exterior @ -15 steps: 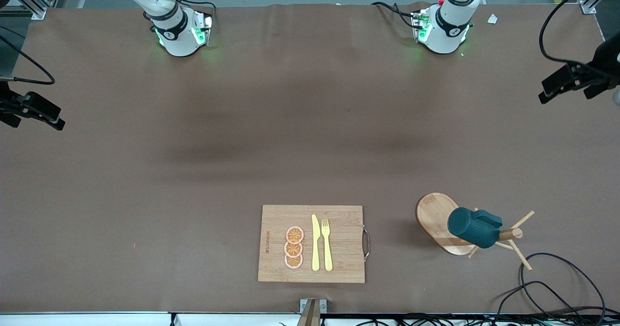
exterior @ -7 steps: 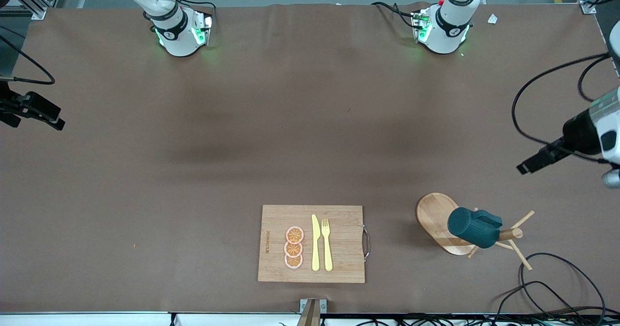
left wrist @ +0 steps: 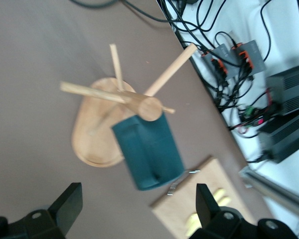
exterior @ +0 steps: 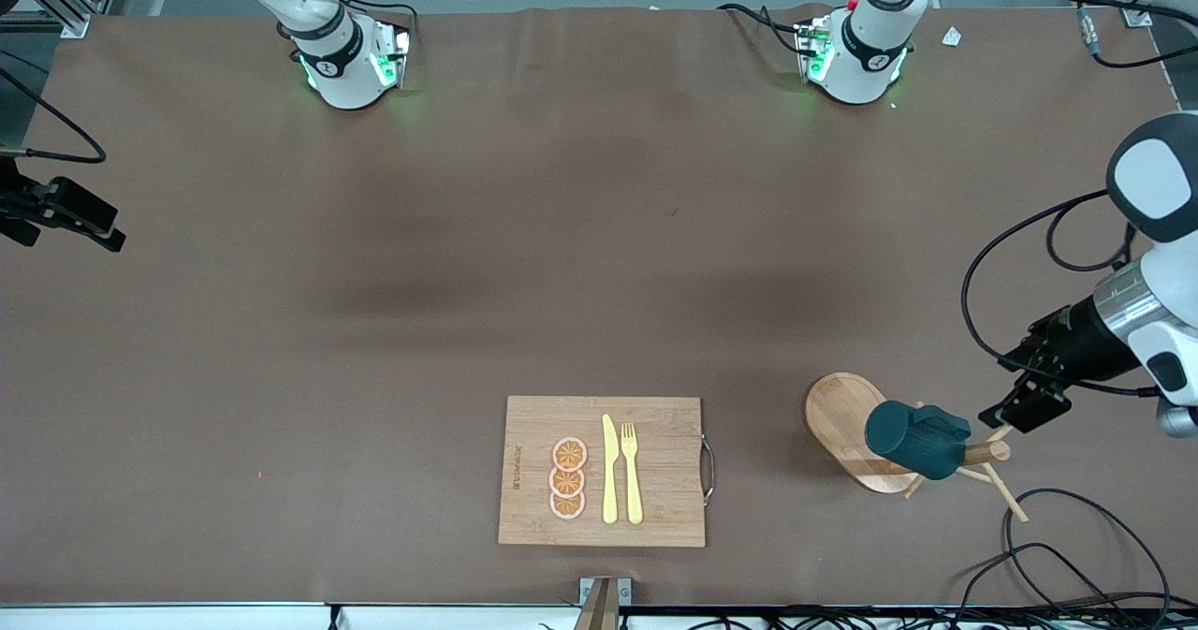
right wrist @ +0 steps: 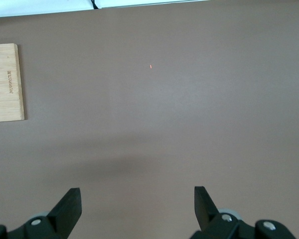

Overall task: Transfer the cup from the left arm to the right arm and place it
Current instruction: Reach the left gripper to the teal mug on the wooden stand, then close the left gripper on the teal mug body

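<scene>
The dark teal ribbed cup [exterior: 913,438] hangs on a peg of the wooden peg rack [exterior: 842,419], toward the left arm's end of the table. In the left wrist view the cup [left wrist: 148,149] sits on the peg over the rack's oval base [left wrist: 89,137]. My left gripper [exterior: 1020,408] is open and empty, just off the rack's pegs, apart from the cup; its open fingers show in its wrist view [left wrist: 137,209]. My right gripper [exterior: 98,226] waits at the right arm's end of the table, open and empty over bare table [right wrist: 134,206].
A wooden cutting board [exterior: 604,471] with three orange slices [exterior: 568,478], a yellow knife [exterior: 609,469] and a fork [exterior: 632,471] lies near the front edge. Black cables [exterior: 1076,555] lie by the rack. Power boxes and cables [left wrist: 269,94] sit off the table edge.
The left arm has swung down along its end of the table and its gripper now hovers beside the rack. The cup and the right arm have not moved.
</scene>
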